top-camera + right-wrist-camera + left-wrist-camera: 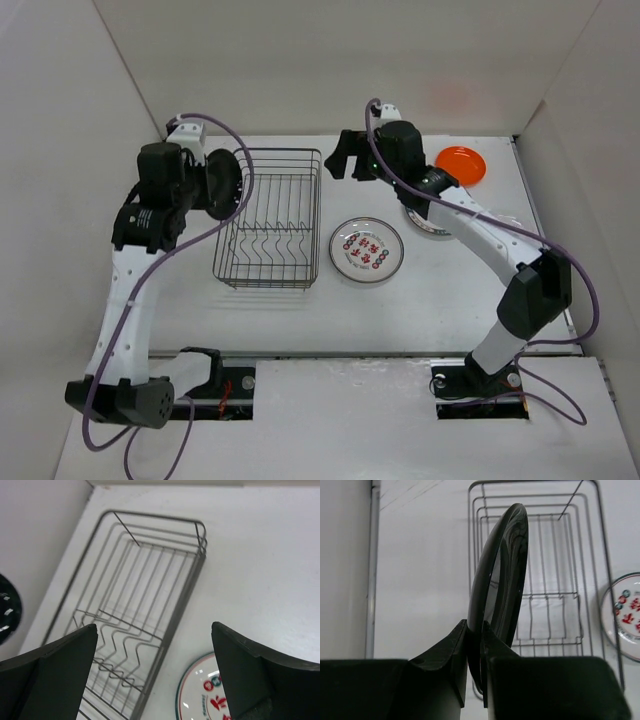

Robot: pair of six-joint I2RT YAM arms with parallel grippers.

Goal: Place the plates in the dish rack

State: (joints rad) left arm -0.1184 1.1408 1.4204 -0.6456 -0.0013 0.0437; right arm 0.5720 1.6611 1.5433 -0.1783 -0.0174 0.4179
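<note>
- The left gripper (475, 640) is clamped on the rim of the small black plate (502, 565) and holds it upright on edge, clear of the table.
- In the overhead view the dish rack (270, 215) lies just to the right of that plate. The plate hangs at the rack's left long wall, toward its far end, and appears not yet inside.
- The rack's long axis runs away from the arm bases, and the plate's edge line runs roughly the same way. The wavy tine rows sit in the near half of the basket.
- The coming move therefore looks like a short carry rightward over the wall and back toward the near tines, then a lowering. Whether the plate must be turned to fit a slot cannot be told.
- The right gripper (342, 160) stands wide apart and empty beside the rack's far right corner, so the left arm is the one placed for this load.
- The patterned plate (367, 250) lies flat just right of the rack, and the orange plate (462, 163) is well apart at the far right.
</note>
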